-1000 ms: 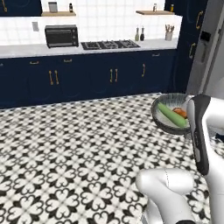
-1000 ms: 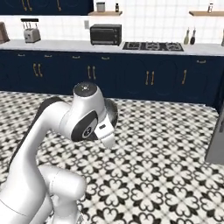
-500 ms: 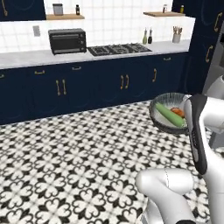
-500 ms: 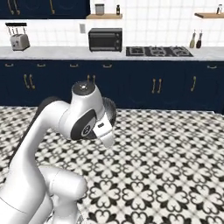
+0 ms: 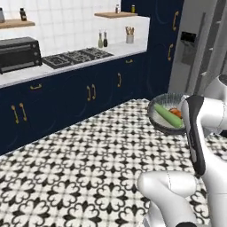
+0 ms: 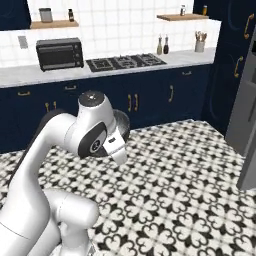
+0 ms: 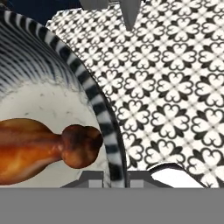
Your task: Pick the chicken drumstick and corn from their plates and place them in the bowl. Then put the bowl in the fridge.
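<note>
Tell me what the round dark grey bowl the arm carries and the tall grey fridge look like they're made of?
The round dark grey bowl looks like glazed ceramic: in the hand view its inside is patterned with dark and light stripes. The tall grey fridge looks like brushed stainless steel, a flat matte grey with a long bar handle, though a rendered picture leaves this open.

Corn [image 5: 168, 116], drumstick [image 5: 176, 112] in bowl [image 5: 156, 116]; fridge [image 5: 195, 48] behind.

Even, diffuse rendered light fills the kitchen, bright on the white tile wall [image 6: 125, 30] and with only faint shadows on the patterned floor [image 5: 88, 177]. Base views are soft and slightly pixelated. Up close, the bowl [image 7: 100, 109] rim has stripes; the chicken drumstick [image 7: 39, 148] looks crisp.
</note>
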Controlling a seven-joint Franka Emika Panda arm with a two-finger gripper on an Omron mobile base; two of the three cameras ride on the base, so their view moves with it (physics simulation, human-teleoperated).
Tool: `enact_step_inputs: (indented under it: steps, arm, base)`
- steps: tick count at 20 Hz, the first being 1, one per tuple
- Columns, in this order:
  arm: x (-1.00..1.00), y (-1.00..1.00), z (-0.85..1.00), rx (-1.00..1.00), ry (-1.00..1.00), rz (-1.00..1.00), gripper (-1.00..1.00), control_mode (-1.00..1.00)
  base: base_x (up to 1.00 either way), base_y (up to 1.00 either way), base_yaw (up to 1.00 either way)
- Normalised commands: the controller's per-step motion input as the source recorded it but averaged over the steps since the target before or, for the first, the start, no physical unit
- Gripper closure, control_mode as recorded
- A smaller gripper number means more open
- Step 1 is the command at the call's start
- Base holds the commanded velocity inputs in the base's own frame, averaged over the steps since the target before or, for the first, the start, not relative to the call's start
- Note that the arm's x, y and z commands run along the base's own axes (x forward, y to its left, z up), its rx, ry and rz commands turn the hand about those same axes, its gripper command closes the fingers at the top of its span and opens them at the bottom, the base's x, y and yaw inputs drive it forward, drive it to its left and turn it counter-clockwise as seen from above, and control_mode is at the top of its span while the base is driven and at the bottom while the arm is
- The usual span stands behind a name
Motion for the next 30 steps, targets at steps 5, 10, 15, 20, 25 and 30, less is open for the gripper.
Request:
enact_step_inputs:
  steps: [5,10,15,20,25,30]
  arm:
    - [0.0,0.0,0.0,0.0,0.0,0.0,1.0,1.0]
    - [0.0,0.0,0.0,0.0,0.0,0.0,1.0,1.0]
    - [0.0,0.0,0.0,0.0,0.0,0.0,1.0,1.0]
    - [0.0,0.0,0.0,0.0,0.0,0.0,1.0,1.0]
    - [0.0,0.0,0.0,0.0,0.0,0.0,1.0,1.0]
    - [0.0,0.0,0.0,0.0,0.0,0.0,1.0,1.0]
  base:
    - [0.85,0.9,-0.64]
    - [0.77,0.85,-0.66]
    - [0.68,0.79,-0.69]
    - [0.75,0.88,-0.64]
    - [0.99,0.97,-0.53]
    - [1.0,0.95,-0.46]
